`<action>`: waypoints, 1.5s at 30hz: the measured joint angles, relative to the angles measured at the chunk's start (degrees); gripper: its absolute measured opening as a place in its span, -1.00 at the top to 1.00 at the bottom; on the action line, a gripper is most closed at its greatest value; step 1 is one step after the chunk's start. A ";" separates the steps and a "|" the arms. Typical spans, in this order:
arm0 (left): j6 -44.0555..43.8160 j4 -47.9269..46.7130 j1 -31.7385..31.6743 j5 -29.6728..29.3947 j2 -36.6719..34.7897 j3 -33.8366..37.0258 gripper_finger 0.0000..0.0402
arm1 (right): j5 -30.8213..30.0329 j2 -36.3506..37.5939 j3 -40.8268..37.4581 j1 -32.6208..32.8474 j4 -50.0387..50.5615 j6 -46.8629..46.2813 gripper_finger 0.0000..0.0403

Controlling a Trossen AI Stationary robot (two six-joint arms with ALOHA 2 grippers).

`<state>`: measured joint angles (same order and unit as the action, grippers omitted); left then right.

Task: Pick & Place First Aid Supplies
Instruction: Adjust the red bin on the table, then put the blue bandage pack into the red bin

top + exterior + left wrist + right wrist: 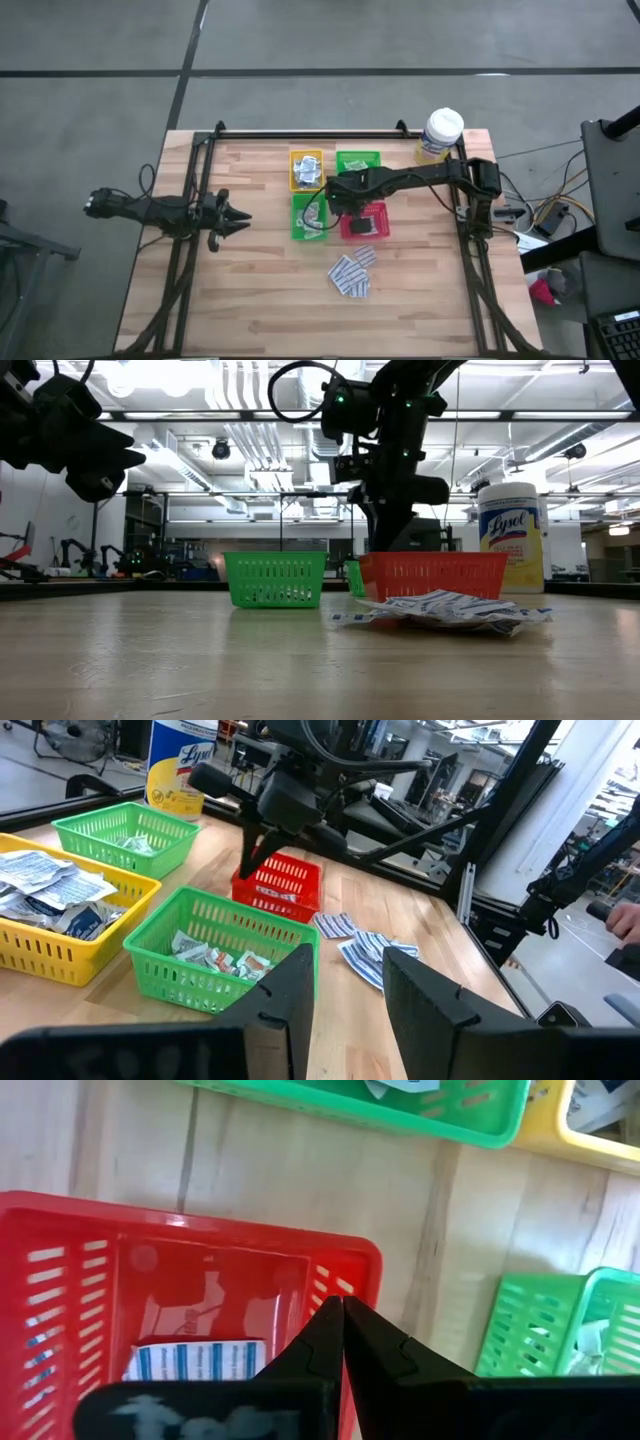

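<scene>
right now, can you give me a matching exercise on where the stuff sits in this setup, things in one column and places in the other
Things:
1. blue-and-white pad
2. loose pile of packets
3. yellow canister
4. right gripper

Places:
A. at the table's back right corner
B. shut, above the red tray
C. lying inside the red tray
D. on the bare wood in front of the trays

Pairs: 1-C, 2-D, 3-A, 4-B
</scene>
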<state>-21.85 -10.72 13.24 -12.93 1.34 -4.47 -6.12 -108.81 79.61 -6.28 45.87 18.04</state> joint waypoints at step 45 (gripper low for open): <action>0.70 0.02 -0.01 -0.52 0.00 0.02 0.43 | 21.20 0.33 11.56 21.34 24.82 -41.78 0.96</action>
<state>-21.15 -10.70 13.23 -13.45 1.34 -4.45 15.07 -108.49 91.17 15.07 70.68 -23.74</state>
